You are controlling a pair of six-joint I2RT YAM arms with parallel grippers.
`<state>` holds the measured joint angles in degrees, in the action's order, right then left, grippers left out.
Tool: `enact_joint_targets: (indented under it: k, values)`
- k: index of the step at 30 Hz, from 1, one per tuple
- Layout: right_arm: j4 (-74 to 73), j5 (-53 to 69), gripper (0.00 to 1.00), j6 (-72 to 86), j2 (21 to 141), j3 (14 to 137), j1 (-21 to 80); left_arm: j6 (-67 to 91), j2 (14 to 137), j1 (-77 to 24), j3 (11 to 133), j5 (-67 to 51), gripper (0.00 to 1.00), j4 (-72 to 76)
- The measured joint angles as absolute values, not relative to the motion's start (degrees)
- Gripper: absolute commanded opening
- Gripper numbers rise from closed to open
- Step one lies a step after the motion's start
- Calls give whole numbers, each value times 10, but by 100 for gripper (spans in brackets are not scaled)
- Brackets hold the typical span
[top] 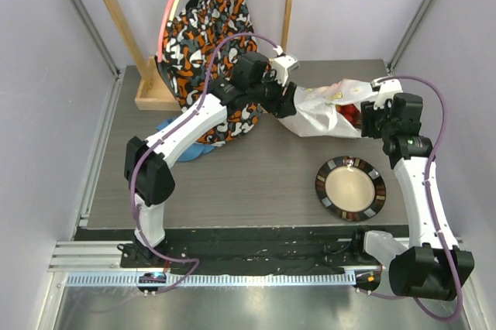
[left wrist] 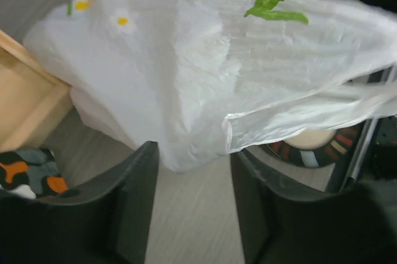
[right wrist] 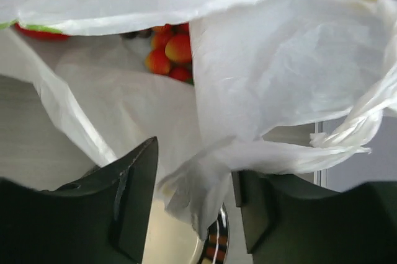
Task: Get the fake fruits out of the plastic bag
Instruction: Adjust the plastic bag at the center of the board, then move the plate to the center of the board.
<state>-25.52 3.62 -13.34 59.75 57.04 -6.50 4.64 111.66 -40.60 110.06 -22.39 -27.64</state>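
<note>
The plastic bag [top: 322, 109] stands upright at the back of the table, between my two grippers. My left gripper [top: 285, 101] is open at the left side of the bag's mouth. In the left wrist view [left wrist: 193, 174] a corner of the bag [left wrist: 186, 90] reaches just between the fingertips. My right gripper [top: 373, 117] is open at the bag's mouth, and a crumpled flap of the bag [right wrist: 205, 177] hangs between its jaws [right wrist: 193, 183]. Small red fruits [right wrist: 170, 50] and another red fruit [right wrist: 37, 31] show inside the bag. A red fruit [top: 350, 115] shows at the mouth.
A round dark-rimmed plate [top: 376, 190] sits in front of the bag, near the right arm. An orange-black-white patterned cloth [top: 205, 43] hangs at the back left over a wooden frame [top: 151, 96]. A blue cloth [top: 172, 125] lies under the left arm.
</note>
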Motion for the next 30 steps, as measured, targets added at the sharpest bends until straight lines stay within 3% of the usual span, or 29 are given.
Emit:
enact_joint_targets:
  k: [1,5,6,7,11,16,20,24,28,30]
  values:
    - [-277,37,70,-144,597,572,-65,50,1109,-406,1092,-230,61,-288]
    - [-384,59,76,-181,597,651,-65,56,1057,-406,1033,-245,72,-320]
    - [-409,72,76,-190,596,687,-65,53,1037,-406,1020,-249,73,-335]
    - [-429,86,76,-198,591,724,-65,49,1022,-406,1015,-252,80,-344]
    - [-491,170,70,-264,532,811,-65,20,947,-406,1011,-278,81,-364]
    - [-626,267,66,-415,470,787,-65,20,883,-395,975,-281,83,-366]
    - [-708,283,66,-560,507,689,-37,81,874,-333,924,-277,83,-354]
    - [-726,202,58,-591,590,627,107,130,875,-251,886,-246,84,-356]
    - [-664,100,68,-480,670,622,300,160,859,-216,878,-183,84,-354]
    - [-610,14,61,-394,696,610,384,171,832,-216,863,-149,84,-356]
